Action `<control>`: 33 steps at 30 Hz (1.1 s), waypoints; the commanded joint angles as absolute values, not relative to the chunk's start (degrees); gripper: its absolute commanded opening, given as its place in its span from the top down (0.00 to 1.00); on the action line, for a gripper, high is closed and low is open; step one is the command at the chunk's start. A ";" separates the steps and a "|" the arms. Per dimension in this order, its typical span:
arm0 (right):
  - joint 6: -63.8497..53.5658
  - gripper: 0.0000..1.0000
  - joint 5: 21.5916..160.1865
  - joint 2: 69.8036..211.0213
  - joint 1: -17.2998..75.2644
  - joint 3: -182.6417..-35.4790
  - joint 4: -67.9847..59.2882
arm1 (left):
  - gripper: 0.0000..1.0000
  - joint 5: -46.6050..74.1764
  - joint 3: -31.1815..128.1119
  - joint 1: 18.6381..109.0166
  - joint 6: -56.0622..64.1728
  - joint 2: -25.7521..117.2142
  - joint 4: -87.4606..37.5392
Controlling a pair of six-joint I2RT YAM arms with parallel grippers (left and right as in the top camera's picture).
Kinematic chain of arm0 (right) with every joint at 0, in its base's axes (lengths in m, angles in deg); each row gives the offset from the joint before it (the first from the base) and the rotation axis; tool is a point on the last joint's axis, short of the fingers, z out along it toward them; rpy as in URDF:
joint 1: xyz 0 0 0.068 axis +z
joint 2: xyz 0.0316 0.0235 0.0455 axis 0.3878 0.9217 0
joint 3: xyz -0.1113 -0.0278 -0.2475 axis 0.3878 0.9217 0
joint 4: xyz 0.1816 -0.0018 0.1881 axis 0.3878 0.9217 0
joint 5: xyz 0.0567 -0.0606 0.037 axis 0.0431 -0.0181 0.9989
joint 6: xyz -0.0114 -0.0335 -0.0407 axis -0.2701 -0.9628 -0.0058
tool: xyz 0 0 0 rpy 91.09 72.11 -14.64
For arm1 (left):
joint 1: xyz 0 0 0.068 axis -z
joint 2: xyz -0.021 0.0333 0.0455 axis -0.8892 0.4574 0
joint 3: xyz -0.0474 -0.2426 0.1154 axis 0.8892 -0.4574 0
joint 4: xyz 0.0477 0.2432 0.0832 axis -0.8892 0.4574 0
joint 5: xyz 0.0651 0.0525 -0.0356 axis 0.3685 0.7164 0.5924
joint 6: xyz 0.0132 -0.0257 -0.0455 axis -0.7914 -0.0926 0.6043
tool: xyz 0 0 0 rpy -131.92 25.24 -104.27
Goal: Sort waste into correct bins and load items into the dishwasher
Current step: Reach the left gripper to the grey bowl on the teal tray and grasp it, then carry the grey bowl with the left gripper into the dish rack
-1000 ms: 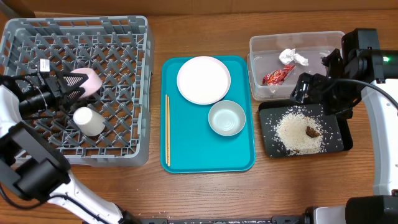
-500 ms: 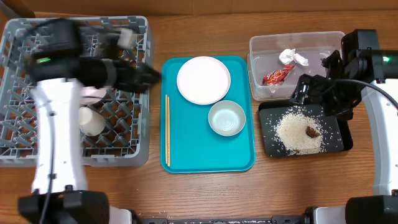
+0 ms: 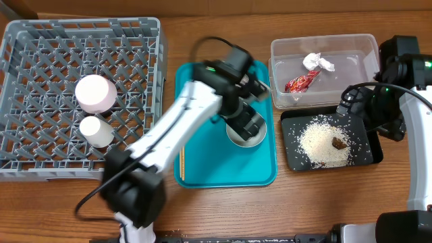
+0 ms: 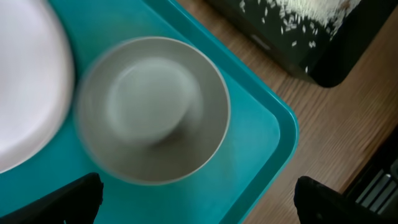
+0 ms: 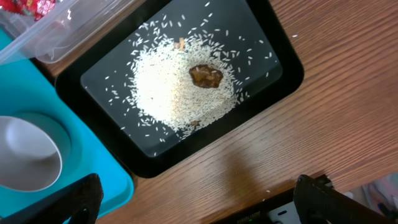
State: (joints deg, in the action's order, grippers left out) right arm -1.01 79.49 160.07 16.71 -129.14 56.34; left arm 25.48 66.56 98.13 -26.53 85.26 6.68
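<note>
My left gripper (image 3: pixel 246 120) is open and empty, hovering over the pale green-white bowl (image 3: pixel 251 139) on the teal tray; the bowl (image 4: pixel 152 118) lies just beyond the two fingertips in the left wrist view. The white plate (image 4: pixel 25 81) lies beside it, mostly hidden under my arm from overhead. The chopsticks (image 3: pixel 181 162) lie along the tray's left side. The pinkish bowl (image 3: pixel 94 93) sits upside down in the grey rack (image 3: pixel 40 34) with the white cup (image 3: pixel 96 131). My right gripper (image 3: pixel 370 111) is open and empty above the black tray (image 3: pixel 364 158), which holds rice (image 5: pixel 180 87) and the brown lump (image 5: pixel 205 76).
The clear tub (image 3: pixel 280 50) holds the red wrapper (image 3: pixel 300 82) and the white tissue (image 3: pixel 317 62). The teal tray (image 3: pixel 223 172) lies between the rack and the bins. My left arm crosses the tray's left half. Bare wood shows in front of the black tray.
My left arm has let go of the pinkish bowl in the rack and swung right to hover over the green bowl. The right arm has shifted slightly right.
</note>
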 commanded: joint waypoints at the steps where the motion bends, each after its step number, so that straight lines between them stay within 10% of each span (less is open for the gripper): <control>1: 0.50 0.00 77.79 159.44 16.58 -129.73 56.03 | 0.00 31.21 67.00 102.31 -25.68 91.66 5.65; 5: 0.50 0.00 77.79 159.44 16.58 -129.73 56.05 | 0.09 34.16 67.00 104.89 -25.68 96.84 5.56; 11: 0.50 0.00 77.79 159.44 16.58 -129.73 56.05 | 0.81 34.55 67.04 105.06 -24.74 98.09 6.61; 14: 0.50 0.00 77.79 159.44 16.58 -129.73 56.08 | 0.96 34.55 67.17 104.62 -24.11 97.04 7.09; 33: 0.32 0.00 77.79 159.44 16.58 -129.73 56.01 | 0.96 16.30 71.02 72.45 -23.98 71.03 5.61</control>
